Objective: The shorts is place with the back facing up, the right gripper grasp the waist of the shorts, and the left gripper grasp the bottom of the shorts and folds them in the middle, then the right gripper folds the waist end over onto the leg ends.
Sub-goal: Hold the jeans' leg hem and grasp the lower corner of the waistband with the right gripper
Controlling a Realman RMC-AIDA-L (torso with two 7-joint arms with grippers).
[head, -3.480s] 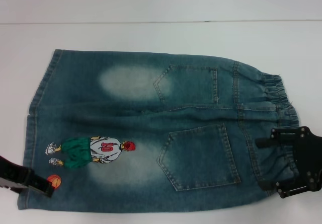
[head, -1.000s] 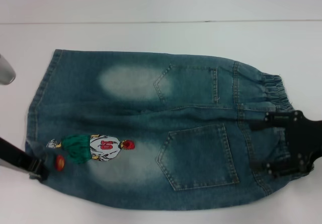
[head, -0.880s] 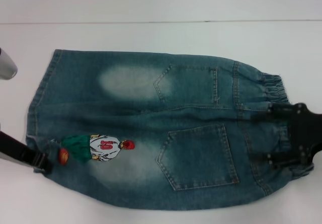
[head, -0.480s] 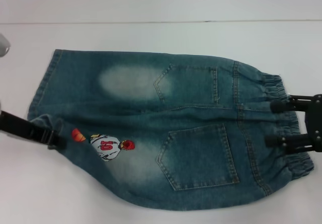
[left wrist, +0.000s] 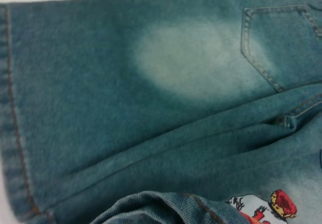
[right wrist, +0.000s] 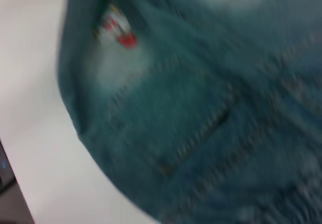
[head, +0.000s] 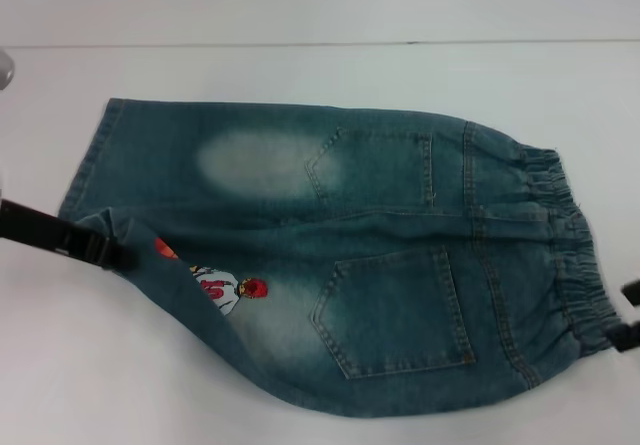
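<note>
The shorts (head: 330, 255) lie back up on the white table, elastic waist (head: 565, 235) to the right and leg ends (head: 88, 163) to the left. My left gripper (head: 112, 255) is shut on the near leg's hem corner, which is raised and turned over onto the denim, hiding part of the red cartoon print (head: 235, 290). The left wrist view shows the far leg's pale patch (left wrist: 196, 58) and the folded hem (left wrist: 166, 206). Only black tips of my right gripper (head: 627, 317) show at the picture's right edge, beside the near waist corner.
White table (head: 320, 75) surrounds the shorts on all sides. A seam line in the table runs across the far side (head: 300, 43). In the right wrist view the table edge (right wrist: 20, 183) and a dark gap beyond it show.
The left gripper took the near hem corner and carried it up and inward, folding it over the print. The right gripper moved from over the waistband out to the right edge.
</note>
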